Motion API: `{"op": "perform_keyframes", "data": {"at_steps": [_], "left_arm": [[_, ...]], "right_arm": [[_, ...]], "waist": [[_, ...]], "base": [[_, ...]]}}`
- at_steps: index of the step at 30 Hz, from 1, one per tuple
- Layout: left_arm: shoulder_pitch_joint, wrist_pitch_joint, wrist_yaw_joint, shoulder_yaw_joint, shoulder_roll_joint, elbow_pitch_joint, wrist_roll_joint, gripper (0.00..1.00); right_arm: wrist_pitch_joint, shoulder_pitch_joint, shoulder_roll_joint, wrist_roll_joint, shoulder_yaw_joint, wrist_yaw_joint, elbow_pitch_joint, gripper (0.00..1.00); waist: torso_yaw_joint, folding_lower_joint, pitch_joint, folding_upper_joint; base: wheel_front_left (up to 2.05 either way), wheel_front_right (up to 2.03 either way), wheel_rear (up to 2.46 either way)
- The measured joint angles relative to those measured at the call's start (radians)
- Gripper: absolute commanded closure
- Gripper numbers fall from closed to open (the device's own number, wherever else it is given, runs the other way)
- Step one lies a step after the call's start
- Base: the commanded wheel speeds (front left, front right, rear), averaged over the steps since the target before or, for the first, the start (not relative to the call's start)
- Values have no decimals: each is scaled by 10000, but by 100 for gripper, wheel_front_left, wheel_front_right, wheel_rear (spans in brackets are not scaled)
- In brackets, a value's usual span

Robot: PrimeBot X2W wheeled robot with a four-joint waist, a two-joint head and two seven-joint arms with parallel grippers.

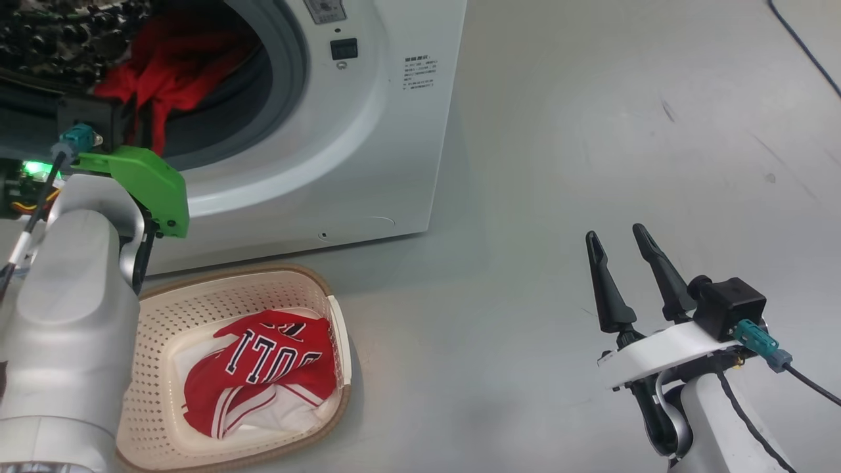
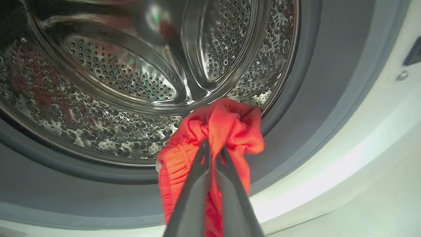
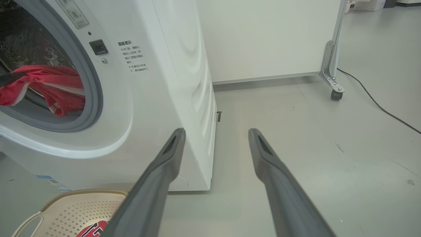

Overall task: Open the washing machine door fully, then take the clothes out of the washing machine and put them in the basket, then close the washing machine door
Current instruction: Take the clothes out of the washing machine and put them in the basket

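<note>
The washing machine [image 1: 368, 131] stands with its mouth open; its door is out of view. My left gripper [image 2: 214, 148] is shut on the red garment [image 2: 227, 128] with white stripes, which hangs over the grey gasket [image 2: 312, 98] at the lower lip of the steel drum [image 2: 131, 75]. From the head view this garment [image 1: 171, 72] spills out of the opening above my left wrist. The red-and-white jersey [image 1: 263, 368] lies in the cream basket [image 1: 164, 302] on the floor below the machine. My right gripper [image 1: 615, 232] is open and holds nothing, low over the floor to the right.
Open grey floor lies right of the machine. A white panel on a caster [image 3: 332, 89] stands behind, and a black cable [image 3: 378, 105] runs across the floor at the far right. The basket's rim [image 3: 65, 204] sits well to the left of my right fingers.
</note>
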Motion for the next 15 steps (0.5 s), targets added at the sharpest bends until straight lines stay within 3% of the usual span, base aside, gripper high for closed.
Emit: {"op": "perform_keyframes", "data": {"at_steps": [15], "left_arm": [[1655, -1127, -293, -412, -136, -416, 19, 100]], "right_arm": [[0, 674, -59, -77, -117, -8, 35, 0]], "waist": [[717, 0, -1228, 0]], "base": [[0, 0, 0]]}}
